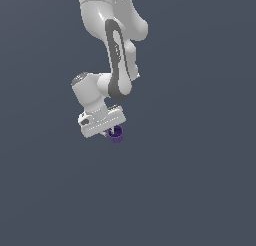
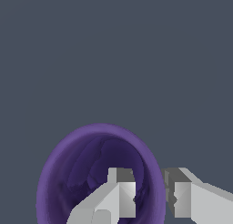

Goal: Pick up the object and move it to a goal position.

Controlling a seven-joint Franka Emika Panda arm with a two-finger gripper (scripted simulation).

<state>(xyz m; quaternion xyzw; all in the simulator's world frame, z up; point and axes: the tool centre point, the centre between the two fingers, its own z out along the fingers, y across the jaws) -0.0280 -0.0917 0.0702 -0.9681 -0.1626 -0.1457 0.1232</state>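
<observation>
From where I stand, ext. view: white arm (image 1: 117,45) hangs down from the top of frame, bent at the wrist, w/ the gripper (image 1: 113,133) at its low end, roughly mid-frame. The cup (image 1: 117,134), small and dark purple, pokes out right under the white gripper body, tucked against it on the exterior view's right side. It's much narrower than the gripper. Background is flat grey-blue all round; can't tell from here whether the cup rests on anything. Fingers themselves are barely visible in this view, hidden behind gripper body and cup.

Wrist view gives what ext. view can't: the hollow inside of the cup (image 2: 86,173), big and close, w/ its rim tilted toward the cam. One grey-white finger (image 2: 120,193) sits inside the hollow, the other finger (image 2: 182,196) sits outside the wall, so the two pinch the cup's rim wall between them. Gap btwn fingers is narrow, about the wall's thickness. Claw looks closed onto that wall, gripping the cup by one side.

No brand marks, labels or writing readable in either view.
</observation>
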